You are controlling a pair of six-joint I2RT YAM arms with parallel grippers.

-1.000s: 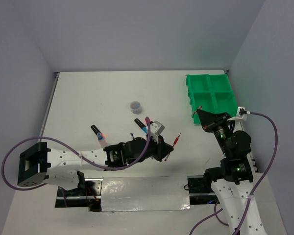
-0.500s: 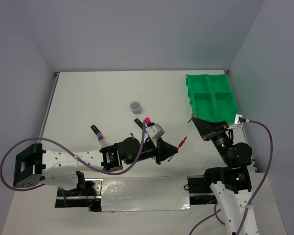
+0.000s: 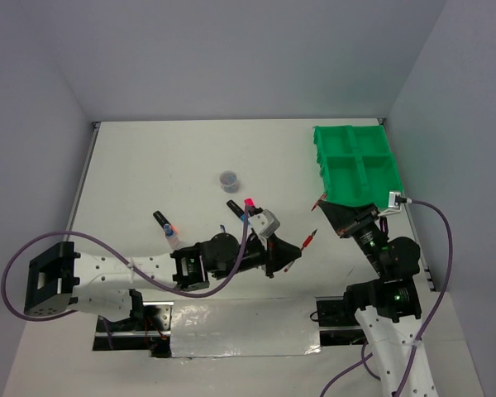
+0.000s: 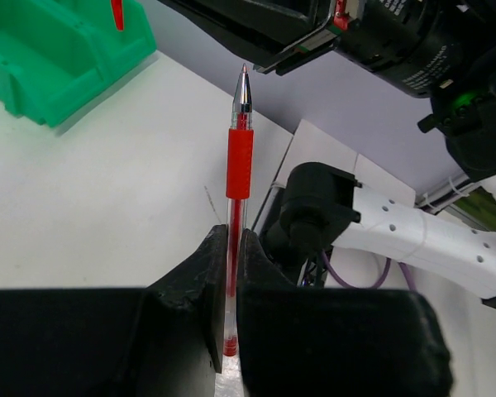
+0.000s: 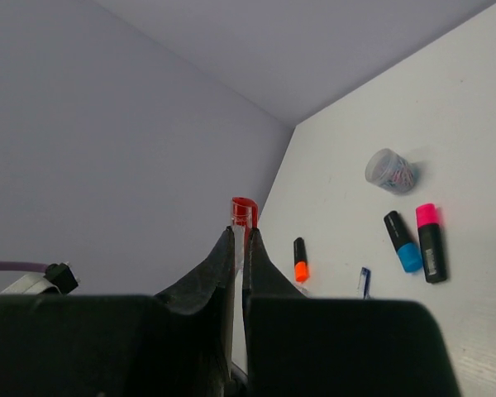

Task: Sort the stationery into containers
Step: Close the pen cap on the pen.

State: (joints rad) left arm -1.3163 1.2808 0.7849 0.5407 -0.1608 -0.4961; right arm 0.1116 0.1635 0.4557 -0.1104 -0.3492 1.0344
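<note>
The left fingers (image 4: 217, 277) pinch a red pen (image 4: 239, 161) by its middle, off the tabletop (image 3: 149, 165), likely to carry it to the far-right green tray (image 3: 372, 174). The right fingers (image 5: 217, 273) squeeze a red pen (image 5: 244, 211) cap near it.

Far-left tabletop (image 3: 140, 165): open.
Middle: pot (image 3: 228, 178), highlighters (image 3: 249, 203) in the way.
Tray (image 3: 380, 157) front: right gripper (image 3: 323, 204) with pen (image 5: 244, 208) cap blocks.
</note>
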